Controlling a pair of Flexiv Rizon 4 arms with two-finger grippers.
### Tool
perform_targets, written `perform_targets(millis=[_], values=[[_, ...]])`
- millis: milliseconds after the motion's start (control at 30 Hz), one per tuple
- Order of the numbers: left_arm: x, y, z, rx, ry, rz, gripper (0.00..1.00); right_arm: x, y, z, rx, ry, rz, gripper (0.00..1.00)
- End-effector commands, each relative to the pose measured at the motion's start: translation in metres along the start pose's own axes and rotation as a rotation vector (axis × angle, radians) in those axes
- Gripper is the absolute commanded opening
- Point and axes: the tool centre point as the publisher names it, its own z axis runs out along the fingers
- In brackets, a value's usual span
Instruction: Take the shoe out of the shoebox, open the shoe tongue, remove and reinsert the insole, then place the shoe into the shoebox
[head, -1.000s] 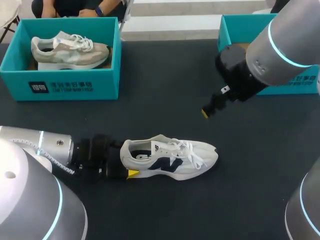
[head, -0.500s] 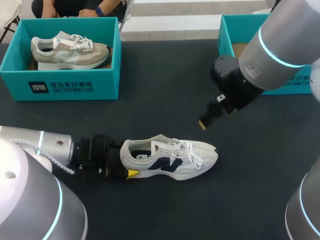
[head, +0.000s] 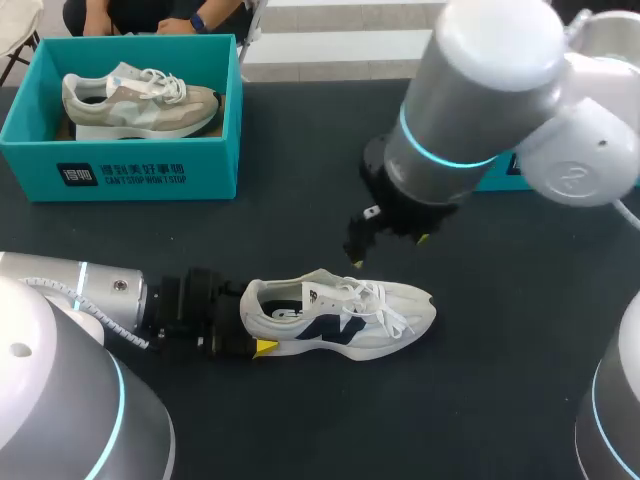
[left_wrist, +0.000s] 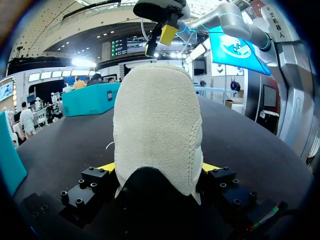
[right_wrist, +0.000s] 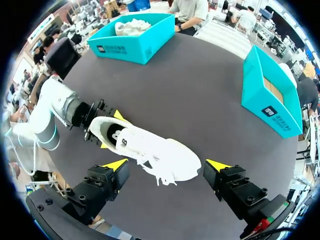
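Since a second ago the right arm has swung in from 2 o'clock toward the middle. Its right tool (right_wrist: 167, 165) now hangs over the laces of the white shoe (head: 345, 318), fingers spread wide and touching nothing. The shoe has not moved. It lies on its sole on the dark tabletop (head: 300, 200), a little toward 6 o'clock from the centre, with its toe pointing to 3 o'clock and its heel to 9. The left tool (left_wrist: 158, 167) has stayed put, clamped on the heel with one yellow tip pressed to either side.

At 10 o'clock stands a teal box (head: 120, 165) with a grey-beige shoe (head: 140, 100) inside. At 2 o'clock the open shoebox (right_wrist: 270, 95) is largely hidden in the head view behind the right arm's bulk. The wrist view shows its cardboard floor.

The left arm lies along the tabletop from 8 o'clock, closing off the heel side. Bare tabletop runs from the toe toward 3 and 4 o'clock, and also between the shoe and both boxes.
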Motion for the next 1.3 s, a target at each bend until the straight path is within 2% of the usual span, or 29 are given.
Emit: perform_targets(millis=[33,200,400,1033,1067,1200,1300], values=[[0.001,0.000,-0.001,-0.004,-0.003,0.000,0.00,0.033,0.027,0.024,0.102,-0.078,0.013,1.00],[0.001,0.000,-0.001,-0.004,-0.003,0.000,0.00,0.050,0.026,0.038,0.099,-0.047,0.022,1.00],[0.001,0.000,-0.001,-0.004,-0.003,0.000,0.00,0.072,0.020,0.045,0.084,-0.029,0.037,1.00],[0.001,0.000,-0.001,-0.004,-0.003,0.000,0.00,0.072,0.020,0.045,0.084,-0.029,0.037,1.00],[0.001,0.000,-0.001,-0.004,-0.003,0.000,0.00,0.070,0.021,0.047,0.062,-0.050,0.082,1.00],[0.001,0.000,-0.001,-0.004,-0.003,0.000,0.00,0.067,0.023,0.055,0.068,-0.172,0.226,1.00],[0.001,0.000,-0.001,-0.004,-0.003,0.000,0.00,0.066,0.023,0.057,0.033,-0.208,0.287,1.00]])
